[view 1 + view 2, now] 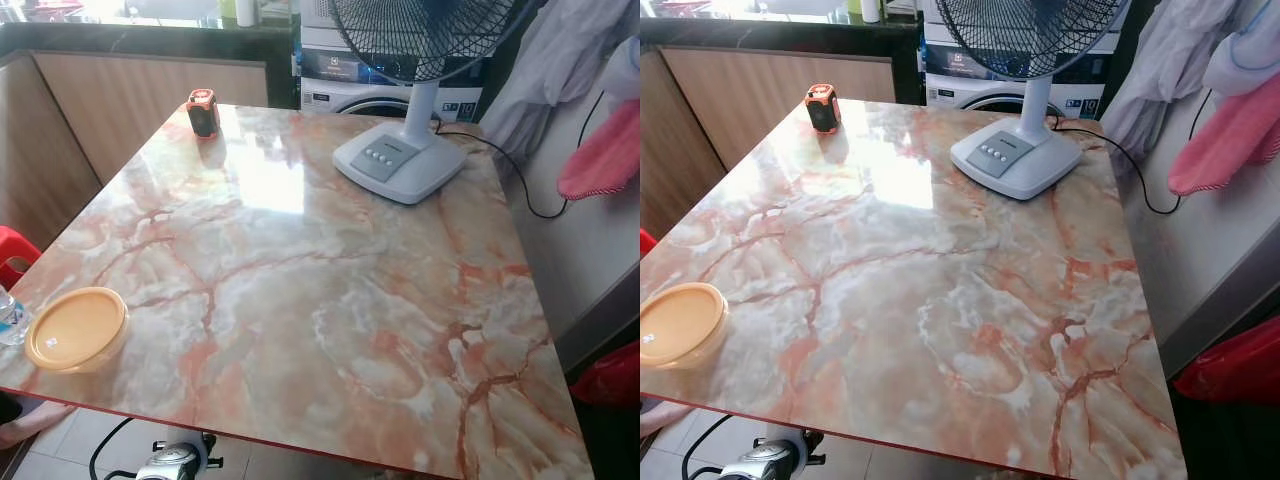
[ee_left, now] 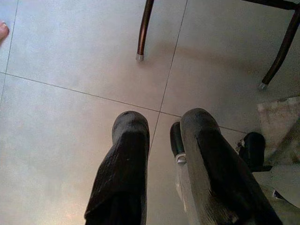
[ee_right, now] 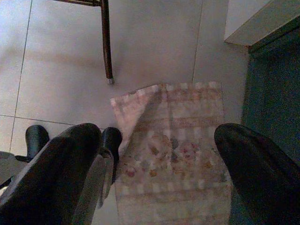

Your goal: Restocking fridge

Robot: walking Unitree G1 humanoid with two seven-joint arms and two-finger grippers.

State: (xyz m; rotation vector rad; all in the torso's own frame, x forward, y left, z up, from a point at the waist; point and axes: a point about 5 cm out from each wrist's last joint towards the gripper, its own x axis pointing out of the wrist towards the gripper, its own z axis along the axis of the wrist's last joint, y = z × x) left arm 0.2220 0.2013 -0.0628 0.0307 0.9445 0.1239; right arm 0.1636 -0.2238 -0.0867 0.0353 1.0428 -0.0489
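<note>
Seemingly nothing is restocked yet: both arms hang over the floor, left gripper [image 2: 157,161] narrowly parted, right gripper [image 3: 159,164] wide apart, tub [image 1: 77,328] waiting on the surface [image 1: 320,300].

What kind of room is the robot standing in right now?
Probably a home kitchen or dining area: a marble-patterned table holding a lidded food container and a fan, a dark countertop, and a washing machine behind.
</note>
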